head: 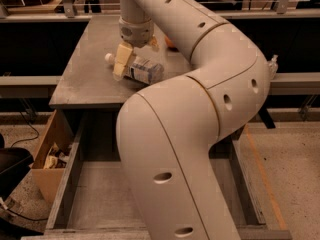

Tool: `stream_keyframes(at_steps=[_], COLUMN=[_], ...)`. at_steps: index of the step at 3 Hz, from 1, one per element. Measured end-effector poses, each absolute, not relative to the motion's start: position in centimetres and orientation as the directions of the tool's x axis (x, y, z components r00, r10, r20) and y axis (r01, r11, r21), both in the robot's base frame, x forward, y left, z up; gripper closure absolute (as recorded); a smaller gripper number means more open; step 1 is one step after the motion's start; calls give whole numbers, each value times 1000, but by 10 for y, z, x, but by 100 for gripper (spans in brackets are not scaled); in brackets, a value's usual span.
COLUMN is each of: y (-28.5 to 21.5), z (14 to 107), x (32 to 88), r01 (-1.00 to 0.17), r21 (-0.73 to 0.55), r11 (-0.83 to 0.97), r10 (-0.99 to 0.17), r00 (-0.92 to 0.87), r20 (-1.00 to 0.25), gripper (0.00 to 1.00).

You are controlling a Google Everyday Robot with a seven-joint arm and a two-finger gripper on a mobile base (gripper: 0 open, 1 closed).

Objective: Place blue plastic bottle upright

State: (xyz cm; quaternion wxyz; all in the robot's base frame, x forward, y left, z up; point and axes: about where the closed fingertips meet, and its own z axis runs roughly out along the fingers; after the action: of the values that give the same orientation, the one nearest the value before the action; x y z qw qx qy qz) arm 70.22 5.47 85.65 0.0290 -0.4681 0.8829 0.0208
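The blue plastic bottle (142, 70) lies on its side on the grey table (85, 79). Its white cap (108, 58) points left. My gripper (137, 52) reaches down from the arm right over the bottle's neck end. The near finger (121, 60) hangs in front of the bottle by the neck, and the far fingertip (153, 44) shows behind it. The jaws stand apart, on either side of the bottle. The bottle rests on the table.
An orange ball (170, 43) peeks out behind the arm at the table's back. A small clear pump bottle (272, 64) stands at the right by the rail. A cardboard box (49, 156) with scraps sits on the floor at lower left. My arm's big links fill the centre.
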Motion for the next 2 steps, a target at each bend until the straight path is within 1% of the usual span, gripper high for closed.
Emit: stream_keyframes(at_steps=[1,2], y=[53,53], z=[849,844], x=[699,698], r01=[-812,-810], r21=[36,42], r11=[583,585], r10=[-809,-807], r00=[-584,-586], r20=[-66,-67], gripper=[0,17])
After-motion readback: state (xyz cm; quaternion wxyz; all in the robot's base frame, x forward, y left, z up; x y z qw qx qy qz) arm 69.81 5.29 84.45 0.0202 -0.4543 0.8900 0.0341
